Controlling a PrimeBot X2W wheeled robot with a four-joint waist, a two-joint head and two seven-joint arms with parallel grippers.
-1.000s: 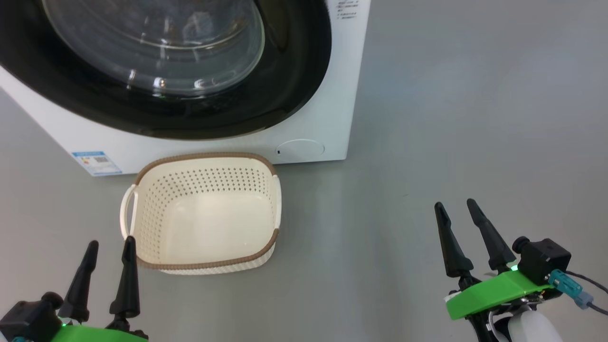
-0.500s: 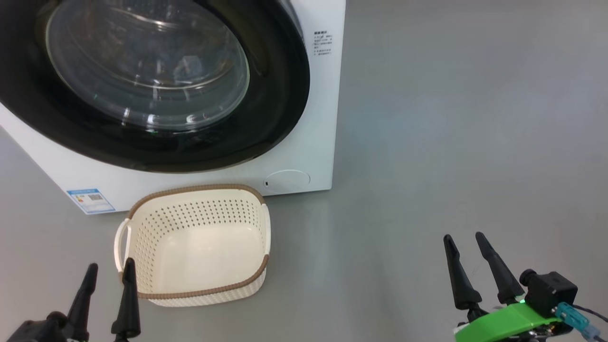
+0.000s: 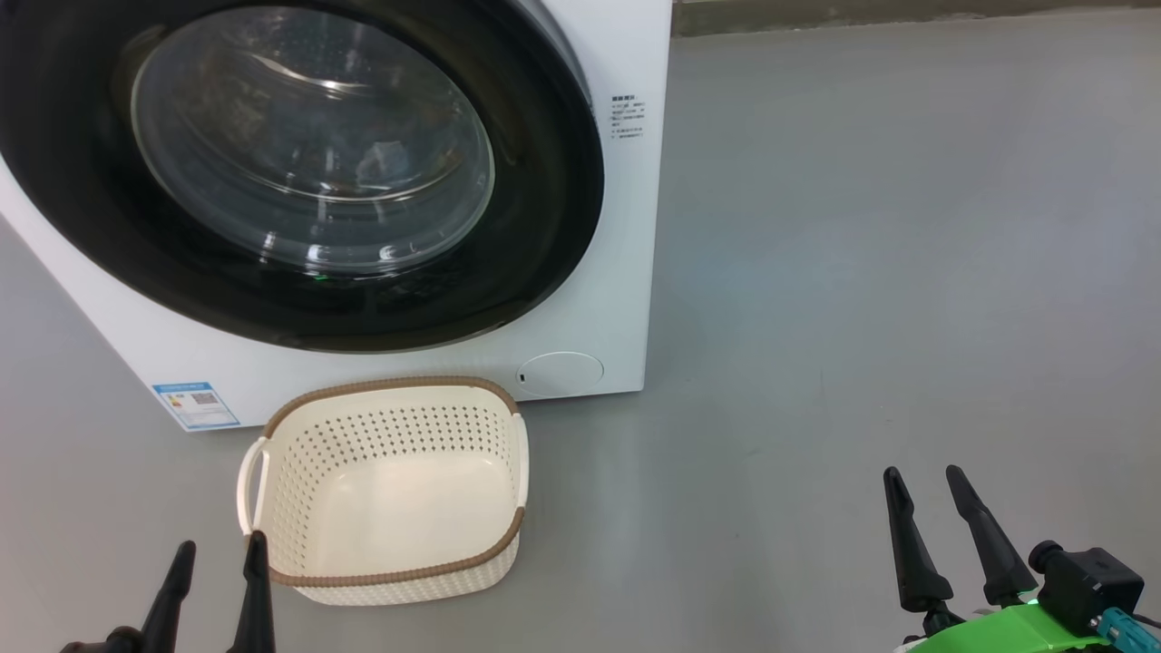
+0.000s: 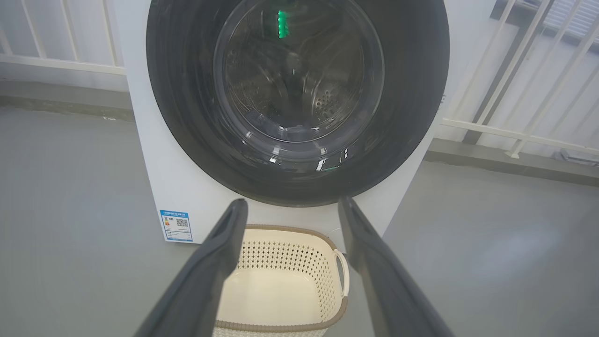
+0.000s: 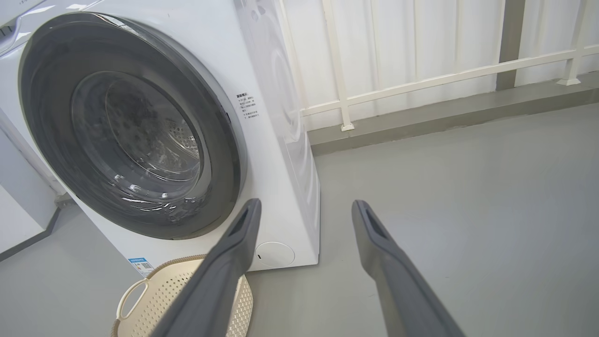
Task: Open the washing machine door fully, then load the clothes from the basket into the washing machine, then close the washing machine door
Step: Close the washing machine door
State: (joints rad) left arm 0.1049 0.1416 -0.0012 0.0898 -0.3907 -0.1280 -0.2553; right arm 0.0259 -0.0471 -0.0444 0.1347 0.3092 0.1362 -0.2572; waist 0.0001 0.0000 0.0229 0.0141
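The washing machine (image 3: 580, 299) stands white on the grey floor, and its glossy black washing machine door (image 3: 544, 181) lies shut flat against the front. Through the glass I see the steel drum; the clothes are out of view. The cream basket (image 3: 390, 384) sits on the floor right in front of the machine with nothing in it. My left gripper (image 3: 221, 541) is open just at the basket's near left corner, apart from it. My right gripper (image 3: 922, 472) is open over bare floor far to the right. The left wrist view has the left gripper (image 4: 292, 200) facing the door (image 4: 187, 117) above the basket (image 4: 290, 252).
A blue label (image 3: 196, 404) and a round white cap (image 3: 560, 373) mark the machine's low front. Grey floor (image 3: 862, 272) stretches wide to the right. A white railing (image 5: 421, 79) runs behind the machine, and a white unit (image 5: 14, 220) stands beside it.
The head camera has moved, so the machine and basket sit lower in the picture and more of the door shows. Both grippers now show lower in the frame, still open.
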